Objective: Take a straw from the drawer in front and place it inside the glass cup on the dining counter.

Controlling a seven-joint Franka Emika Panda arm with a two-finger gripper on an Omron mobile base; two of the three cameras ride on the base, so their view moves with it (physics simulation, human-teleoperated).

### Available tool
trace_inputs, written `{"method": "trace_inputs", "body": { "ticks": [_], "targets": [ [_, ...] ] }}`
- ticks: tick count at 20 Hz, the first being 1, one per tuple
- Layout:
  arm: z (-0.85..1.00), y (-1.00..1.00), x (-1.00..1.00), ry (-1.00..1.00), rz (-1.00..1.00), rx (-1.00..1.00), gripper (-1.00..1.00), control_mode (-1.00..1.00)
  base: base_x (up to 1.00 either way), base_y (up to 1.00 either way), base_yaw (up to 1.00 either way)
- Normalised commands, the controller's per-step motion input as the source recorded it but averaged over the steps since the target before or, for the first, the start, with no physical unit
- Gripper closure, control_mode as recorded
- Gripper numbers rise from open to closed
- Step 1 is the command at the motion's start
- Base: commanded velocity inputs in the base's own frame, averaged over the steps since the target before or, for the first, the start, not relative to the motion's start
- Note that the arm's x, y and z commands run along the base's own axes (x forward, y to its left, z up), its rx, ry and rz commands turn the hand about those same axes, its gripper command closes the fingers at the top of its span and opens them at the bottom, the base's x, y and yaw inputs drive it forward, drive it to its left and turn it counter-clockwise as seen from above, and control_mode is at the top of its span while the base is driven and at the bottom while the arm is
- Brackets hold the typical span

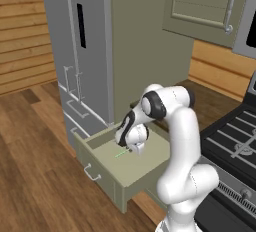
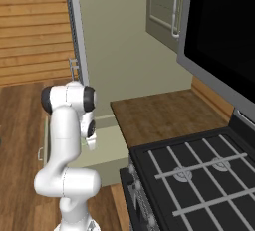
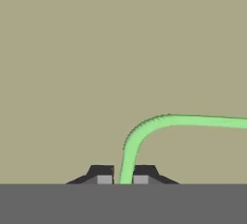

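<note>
The drawer [image 1: 131, 173] stands pulled out beside the grey fridge [image 1: 85, 51], and the white arm [image 1: 182, 141] bends down into it. The gripper [image 1: 134, 150] is low over the drawer floor, and in the hand view its two dark fingers [image 3: 102, 175] stand almost together, closed on the light-green straw [image 3: 144, 127]. The straw passes up between them, then curves over and runs off to the right edge of that view, so it looks bent and not straight. In the left base view a short green piece of the straw lies on the drawer floor just beside the gripper, toward the drawer front.

The glass cup and the dining counter cannot be found in these pictures, so the straw has a long way to go, I think.

What could go wrong: the fingers hold the straw near one end, and the long free part hangs out to one side. If the arm lifts quickly or turns sharply, this free part may swing, and such a thin, smooth stick may slide or rotate in the grip. It may also catch on the drawer wall or on the front panel when the hand goes up, and be pulled out. Later, a tilted straw will be hard to aim into a small cup, and a push may tip the cup.
</note>
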Motion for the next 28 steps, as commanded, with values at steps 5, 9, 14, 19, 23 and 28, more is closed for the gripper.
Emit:
{"method": "trace_inputs", "body": {
  "ticks": [5,9,14,19,23,28],
  "targets": [
    [0.95,0.21,-0.19,-0.04,0.0,0.05,1.0,-1.0,0.0,0.0,0.0],
    [1.0,0.17,-0.27,-0.11,0.01,0.06,1.0,-1.0,0.0,0.0,0.0],
    [0.97,0.01,-0.55,-0.22,0.03,0.05,1.0,-1.0,0.0,0.0,0.0],
    [0.95,0.0,-0.61,-0.27,0.05,0.02,1.0,-1.0,0.0,0.0,0.0],
    [0.95,0.0,-0.55,-0.2,0.06,0.0,1.0,-1.0,0.0,0.0,0.0],
    [1.0,0.0,-0.43,-0.08,0.09,0.0,1.0,-1.0,0.0,0.0,0.0]
  ]
}}
